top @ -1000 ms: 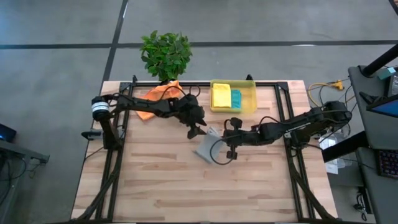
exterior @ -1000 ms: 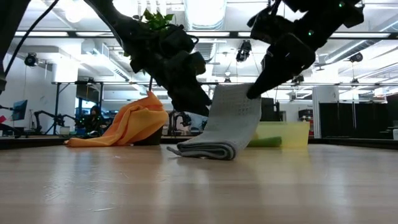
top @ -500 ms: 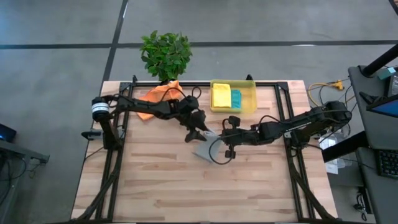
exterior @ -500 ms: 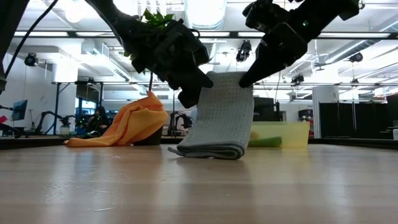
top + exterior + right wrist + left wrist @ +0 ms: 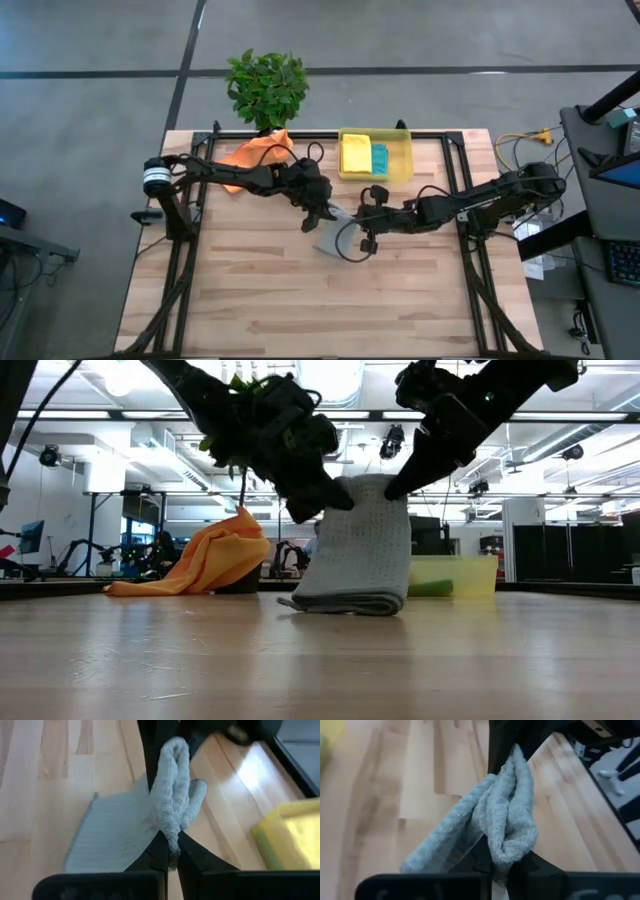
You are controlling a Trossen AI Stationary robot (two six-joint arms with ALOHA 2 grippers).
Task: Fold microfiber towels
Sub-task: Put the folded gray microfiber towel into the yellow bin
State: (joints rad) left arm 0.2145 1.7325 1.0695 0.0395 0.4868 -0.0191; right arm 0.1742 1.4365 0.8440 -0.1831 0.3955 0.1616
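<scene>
Mid-fold on grey towel (image 5: 355, 560) at table centre: L gripper (image 5: 322, 208) & R gripper (image 5: 360, 212) both clamped on raised top edge; next, carry edge over, lay flat

Both claws pinch the grey towel (image 5: 355, 565) up; orange towel (image 5: 205, 565) behind

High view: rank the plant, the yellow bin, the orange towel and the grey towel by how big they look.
1. Plant, largest.
2. Yellow bin.
3. Orange towel, though an arm covers part of it.
4. Grey towel, smallest; it is folded and partly under the grippers, so more may be hidden.
</scene>
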